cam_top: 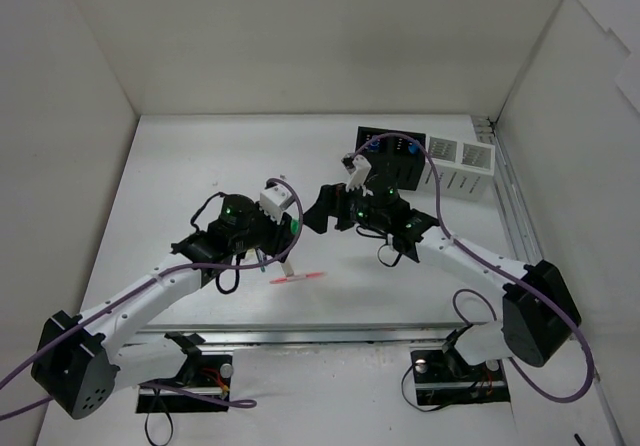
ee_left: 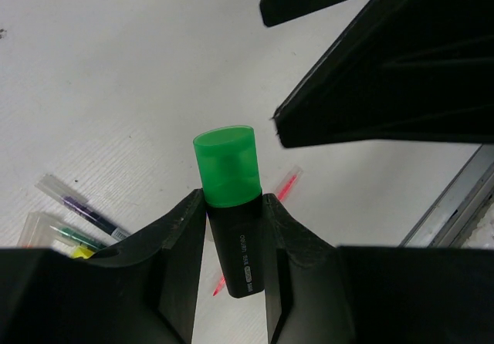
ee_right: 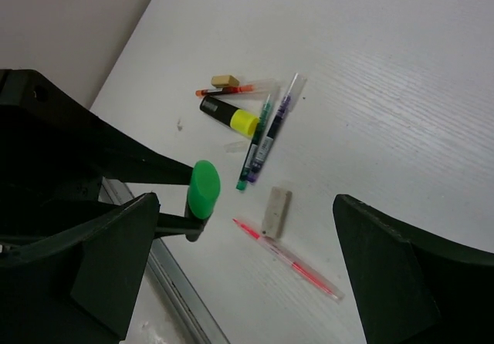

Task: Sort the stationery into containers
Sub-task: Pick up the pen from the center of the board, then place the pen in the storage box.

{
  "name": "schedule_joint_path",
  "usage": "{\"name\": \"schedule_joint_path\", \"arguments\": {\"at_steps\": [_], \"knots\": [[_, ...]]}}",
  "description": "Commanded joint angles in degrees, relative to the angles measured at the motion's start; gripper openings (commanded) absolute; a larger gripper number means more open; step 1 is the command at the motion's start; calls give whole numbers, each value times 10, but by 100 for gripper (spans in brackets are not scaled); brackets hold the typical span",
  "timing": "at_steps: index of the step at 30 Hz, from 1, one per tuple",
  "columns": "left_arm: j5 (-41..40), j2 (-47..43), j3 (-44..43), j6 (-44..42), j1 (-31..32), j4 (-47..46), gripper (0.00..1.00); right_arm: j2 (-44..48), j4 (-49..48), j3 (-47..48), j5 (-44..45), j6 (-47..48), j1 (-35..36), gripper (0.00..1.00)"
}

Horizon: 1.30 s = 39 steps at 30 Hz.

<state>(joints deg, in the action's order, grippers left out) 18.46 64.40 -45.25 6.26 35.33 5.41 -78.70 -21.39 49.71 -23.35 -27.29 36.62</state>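
Observation:
My left gripper [ee_left: 233,219] is shut on a green highlighter [ee_left: 230,197] with a black body, its green cap pointing out past the fingertips; in the top view the gripper [cam_top: 290,234] holds it above mid-table. My right gripper [ee_right: 255,271] is open wide and faces it, with the green cap [ee_right: 204,188] just inside its left finger; it shows in the top view [cam_top: 325,211]. On the table below lie a thin red pen [ee_right: 289,259], a pale eraser [ee_right: 275,212], a yellow highlighter [ee_right: 229,116] and two dark pens [ee_right: 262,137]. The black box [cam_top: 390,161] and white perforated boxes [cam_top: 462,166] stand at the back right.
A small tan block [ee_right: 225,81] and an orange-red pen [ee_right: 231,90] lie beside the yellow highlighter. A metal rail [ee_right: 177,282] runs along the near table edge. White walls enclose the table on three sides.

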Motion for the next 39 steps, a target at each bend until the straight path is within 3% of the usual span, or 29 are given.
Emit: {"name": "schedule_joint_path", "arguments": {"at_steps": [1,8,12,22,26,29,31,34,39], "knots": [[15,3,-43,-35,11,-43,0,-13,-95,33,-13,-58,15,92],[-4,18,-60,-40,22,-44,0,-74,-95,56,2,-78,36,76],[-3,16,-62,-40,22,-50,0,-88,-97,62,0,-94,42,48],[-47,46,-91,-28,22,-67,3,-59,-98,59,36,-102,45,1],[-62,43,-99,-20,22,-72,12,-43,-83,66,63,-91,35,0],[-72,41,-106,-15,22,-66,77,-37,-73,80,94,-69,17,0],[-75,33,-108,-11,22,-59,99,-37,-49,101,118,-45,1,0],[-92,19,-110,12,17,-24,100,-35,-14,135,182,3,-41,0],[-148,-37,-85,87,-50,39,99,-38,32,208,295,104,-118,0]]}}
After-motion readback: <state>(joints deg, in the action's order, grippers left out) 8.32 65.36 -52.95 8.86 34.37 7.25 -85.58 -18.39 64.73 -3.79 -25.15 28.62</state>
